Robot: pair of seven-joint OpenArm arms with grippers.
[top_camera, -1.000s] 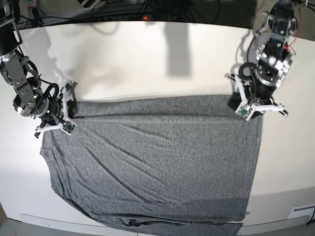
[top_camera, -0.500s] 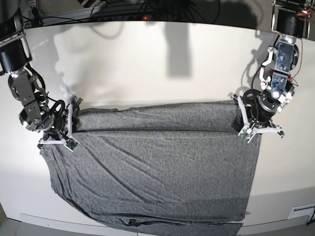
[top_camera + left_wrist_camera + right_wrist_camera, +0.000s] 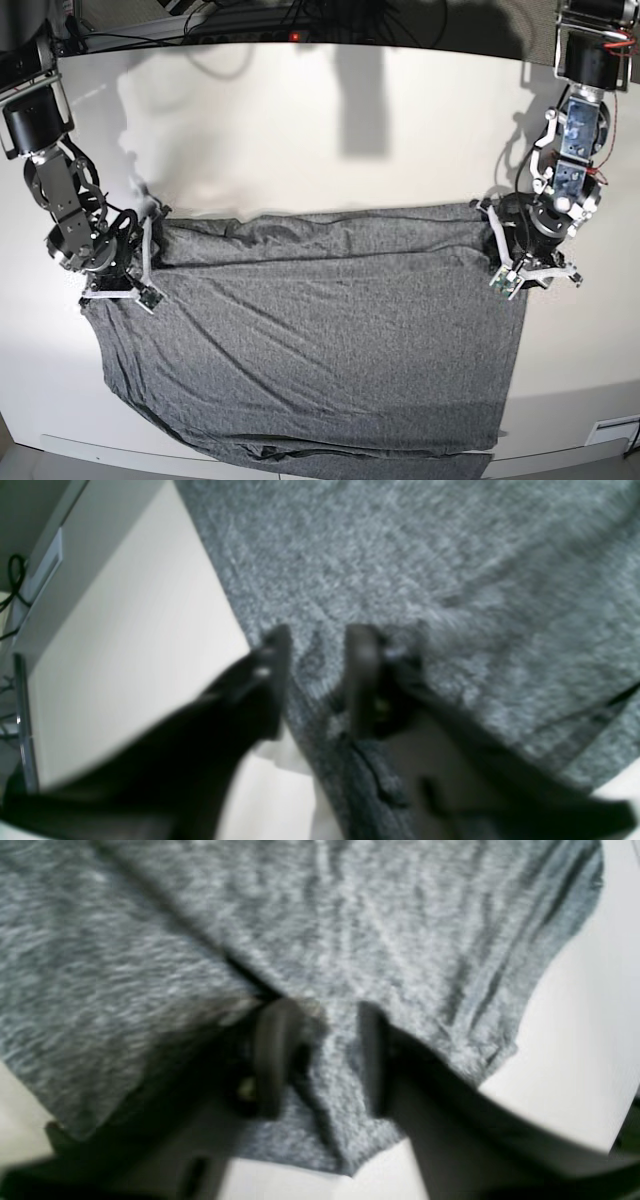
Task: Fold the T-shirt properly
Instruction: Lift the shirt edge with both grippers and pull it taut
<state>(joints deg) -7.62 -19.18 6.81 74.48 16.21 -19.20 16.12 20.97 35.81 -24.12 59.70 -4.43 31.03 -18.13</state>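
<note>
The T-shirt lies flat, reaching the tabletop's near edge. The left claw and right claw are open with cloth between (nothing pinched). Lift away slowly so the fold stays smooth.

The T-shirt is seen in plain heather grey, finely flecked, without print. The tabletop is shown white. Black fingers are seen.
</note>
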